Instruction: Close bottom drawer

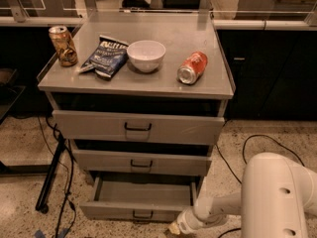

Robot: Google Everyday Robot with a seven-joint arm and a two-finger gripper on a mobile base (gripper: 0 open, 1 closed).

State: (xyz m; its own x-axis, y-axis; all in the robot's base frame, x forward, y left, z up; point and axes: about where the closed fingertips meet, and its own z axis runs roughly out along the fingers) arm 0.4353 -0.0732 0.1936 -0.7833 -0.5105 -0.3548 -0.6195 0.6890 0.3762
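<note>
The bottom drawer (111, 212) stands pulled out beneath the front edge of the worktop (163, 86), its grey tray showing. The gripper (175, 227) sits low beside the drawer front's right end, below the front right corner; whether it is released or clenched cannot be told.

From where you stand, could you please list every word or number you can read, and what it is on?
Chip bag: white lettering near its top, too blurred to read.
Upright can: print too blurred to read.
Orange can on its side: print too blurred to read.
Bottom drawer, open: no label visible.
Hand, low at that drawer's front right corner: no marking visible.
</note>
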